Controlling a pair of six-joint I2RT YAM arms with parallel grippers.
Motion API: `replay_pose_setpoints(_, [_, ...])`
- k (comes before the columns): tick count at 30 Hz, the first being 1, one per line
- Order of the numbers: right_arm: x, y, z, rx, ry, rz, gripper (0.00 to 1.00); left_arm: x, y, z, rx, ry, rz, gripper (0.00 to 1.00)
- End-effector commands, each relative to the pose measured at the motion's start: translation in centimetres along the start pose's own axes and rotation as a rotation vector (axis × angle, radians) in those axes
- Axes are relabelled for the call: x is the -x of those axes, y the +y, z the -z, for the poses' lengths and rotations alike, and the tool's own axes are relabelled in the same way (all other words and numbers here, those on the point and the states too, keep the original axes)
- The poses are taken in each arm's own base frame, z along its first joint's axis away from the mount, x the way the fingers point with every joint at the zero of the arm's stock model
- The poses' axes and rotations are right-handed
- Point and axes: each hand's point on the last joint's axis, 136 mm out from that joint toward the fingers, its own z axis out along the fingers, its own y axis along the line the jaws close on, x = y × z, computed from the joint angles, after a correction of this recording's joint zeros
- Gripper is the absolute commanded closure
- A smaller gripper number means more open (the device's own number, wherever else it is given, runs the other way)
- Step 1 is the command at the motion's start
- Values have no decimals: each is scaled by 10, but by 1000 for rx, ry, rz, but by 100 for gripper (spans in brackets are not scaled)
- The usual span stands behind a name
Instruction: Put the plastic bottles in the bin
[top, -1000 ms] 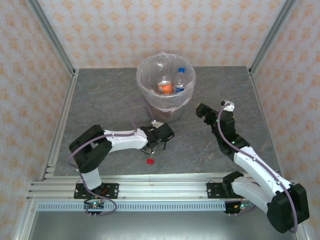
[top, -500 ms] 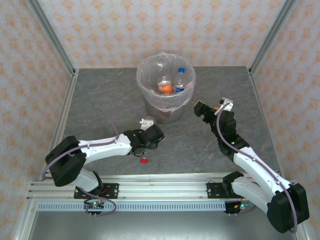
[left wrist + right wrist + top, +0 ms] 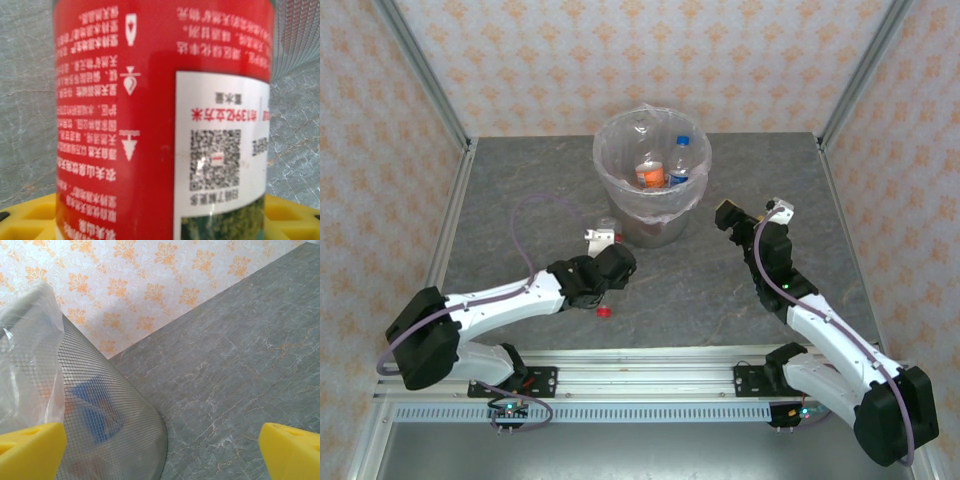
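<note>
Red-labelled plastic bottle [image 3: 150, 100] sits gripped in the left claw [image 3: 160, 217], jaws partly closed around it.

bin [image 3: 652, 215] rear centre of surface [image 3: 520, 200], bottles [image 3: 660, 170] inside | left end effector [image 3: 608, 268] with held bottle [image 3: 160, 120] front-left of bin | right end effector [image 3: 728, 216] right of bin

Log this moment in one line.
left gripper: partly closed on red-label bottle | right gripper: open, empty, beside bin | bin: holds bottles
</note>
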Motion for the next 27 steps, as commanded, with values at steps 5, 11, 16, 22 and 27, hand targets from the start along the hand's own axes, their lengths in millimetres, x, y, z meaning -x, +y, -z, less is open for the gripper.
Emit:
replay_pose_setpoints(5, [-3,0,-4,-2,13,7,1,23,52,18,141,-93,55,39])
replay_pose_setpoints(11, [-2,10,-7,40,17,13,1,68,77,55,226,-234,71,39])
replay_pose_setpoints(16, [-1,16,-7,68,18,23,1,102,79,80,202,-339,112,40])
replay_pose_setpoints(22, [4,22,-7,88,9,24,1,143,73,95,189,-443,151,40])
replay_pose_setpoints(27, [5,34,-6,133,32,34,1,184,70,119,195,-571,187,41])
